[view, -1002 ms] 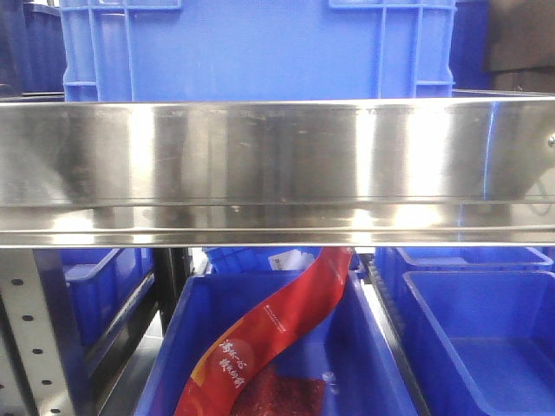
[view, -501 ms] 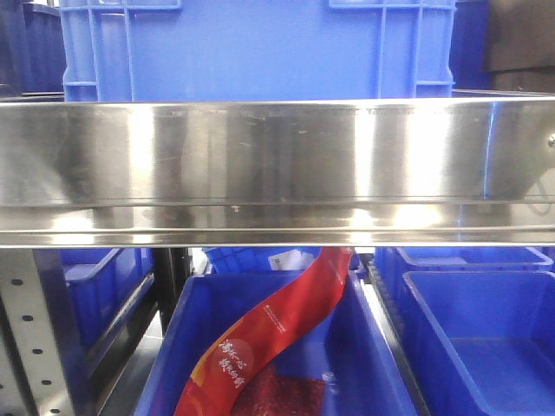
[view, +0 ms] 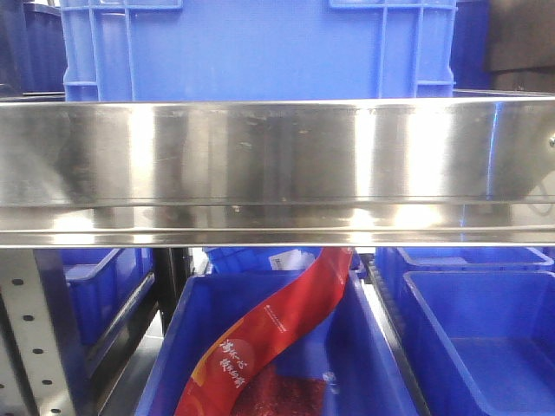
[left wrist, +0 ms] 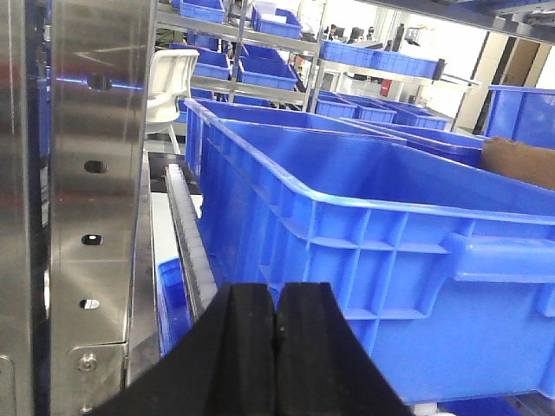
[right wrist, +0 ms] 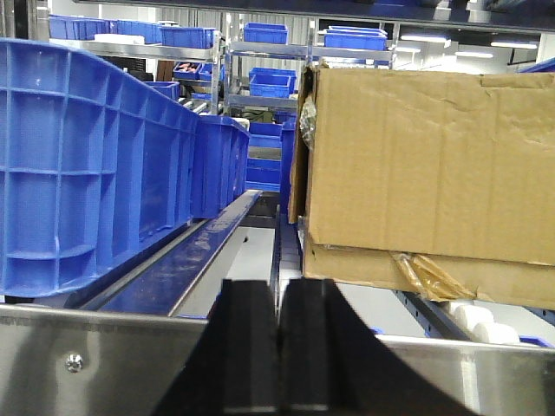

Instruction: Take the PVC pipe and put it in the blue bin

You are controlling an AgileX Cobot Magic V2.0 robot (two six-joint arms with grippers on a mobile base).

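No PVC pipe shows in any view. A large blue bin (view: 260,48) stands on the steel shelf (view: 277,165) in the front view, which shows neither gripper. My left gripper (left wrist: 277,296) is shut with nothing between its black fingers, just in front of the ribbed side of a big blue bin (left wrist: 390,217). My right gripper (right wrist: 279,293) is also shut and empty. It hovers over a steel rail (right wrist: 87,364), between a blue bin (right wrist: 78,165) on the left and a cardboard box (right wrist: 416,165) on the right.
Under the shelf a lower blue bin (view: 173,347) holds a red printed bag (view: 277,321), with another blue bin (view: 486,347) to its right. A perforated steel upright (left wrist: 95,173) stands close on the left of the left gripper. More racks with blue bins fill the background.
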